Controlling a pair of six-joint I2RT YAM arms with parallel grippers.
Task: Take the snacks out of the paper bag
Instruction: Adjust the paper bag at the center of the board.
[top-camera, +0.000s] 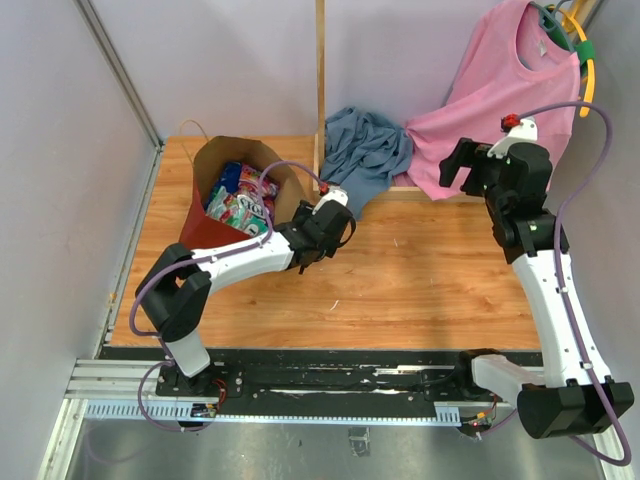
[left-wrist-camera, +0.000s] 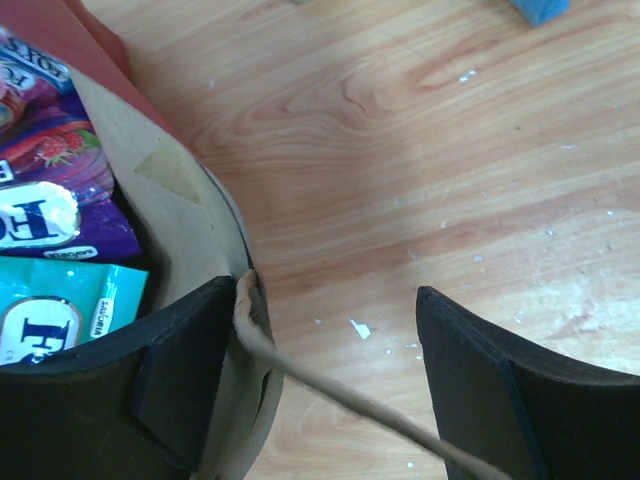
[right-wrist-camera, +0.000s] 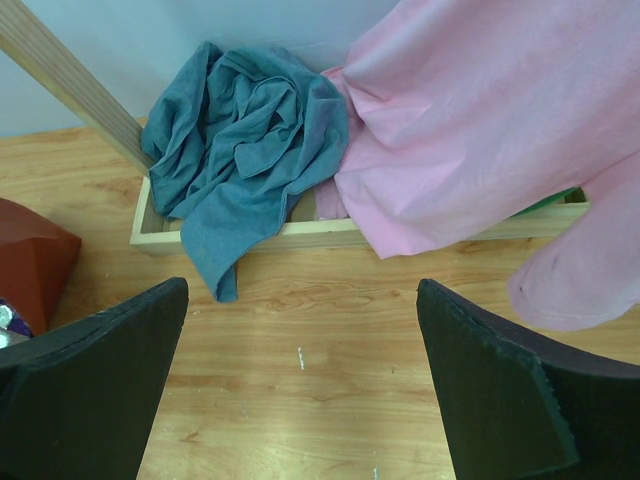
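Observation:
The dark-red paper bag stands open at the table's back left, with several snack packets inside. In the left wrist view its kraft wall shows, with a purple packet and a teal-green packet inside. My left gripper is open at the bag's right rim. The rim and a cord handle lie between its fingers, against the left one. My right gripper is open and empty, held above the table at the back right.
A crumpled blue cloth and a pink shirt hang over a low wooden frame at the back. An upright wooden post stands to the right of the bag. A bag corner shows left of the right gripper.

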